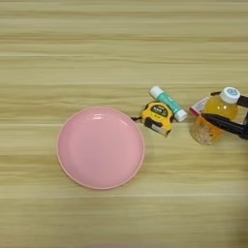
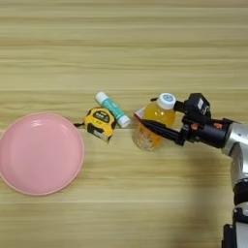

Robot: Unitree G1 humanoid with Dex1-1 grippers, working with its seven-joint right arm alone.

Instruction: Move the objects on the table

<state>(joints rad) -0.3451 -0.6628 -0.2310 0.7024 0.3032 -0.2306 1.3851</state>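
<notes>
Two black fingers of the right gripper (image 2: 154,116) are pressed against the sides of the orange-juice bottle (image 2: 154,122), which is held upright on the table (image 2: 124,43). Just left of the bottle, the glue stick (image 2: 112,109) and tape measure (image 2: 100,123) are seen; the red-white packet (image 1: 199,105) is tucked behind it. Farther left, a pink plate (image 1: 100,147) is set.

No text, brand or number can be read anywhere. The tape measure (image 2: 100,122) carries a dark label on its yellow face, and the glue stick (image 2: 112,109) and red-white packet (image 1: 199,105) bear print, all too small to make out.
</notes>
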